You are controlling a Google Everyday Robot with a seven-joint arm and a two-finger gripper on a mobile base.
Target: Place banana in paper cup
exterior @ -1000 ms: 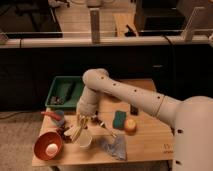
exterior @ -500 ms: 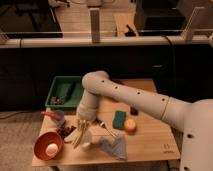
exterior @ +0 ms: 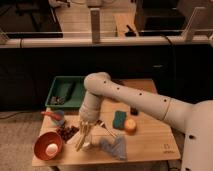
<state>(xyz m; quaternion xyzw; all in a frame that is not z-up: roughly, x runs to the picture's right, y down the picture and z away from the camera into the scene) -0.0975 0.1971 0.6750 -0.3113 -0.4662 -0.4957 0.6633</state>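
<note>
My gripper (exterior: 86,124) is at the end of the white arm, over the front left part of the wooden table (exterior: 150,140). It is opening at the upper end of the banana (exterior: 81,137), which hangs down pale yellow and slanted towards the front left. The banana's lower end is at the small white paper cup (exterior: 88,146), which stands just right of the orange-red bowl. The banana and gripper hide most of the cup, so I cannot tell whether the tip is inside it.
An orange-red bowl (exterior: 46,146) holds a white round thing. Behind it is a blue-teal cup (exterior: 58,118), with a dark reddish cluster (exterior: 67,132) beside it. A green bin (exterior: 65,93) stands at the back left. A green sponge (exterior: 119,119), an orange fruit (exterior: 130,125) and a grey-blue bag (exterior: 114,146) lie to the right.
The gripper has moved sideways a little with the banana, bringing its lower end closer to the white cup. The other things have not moved.
</note>
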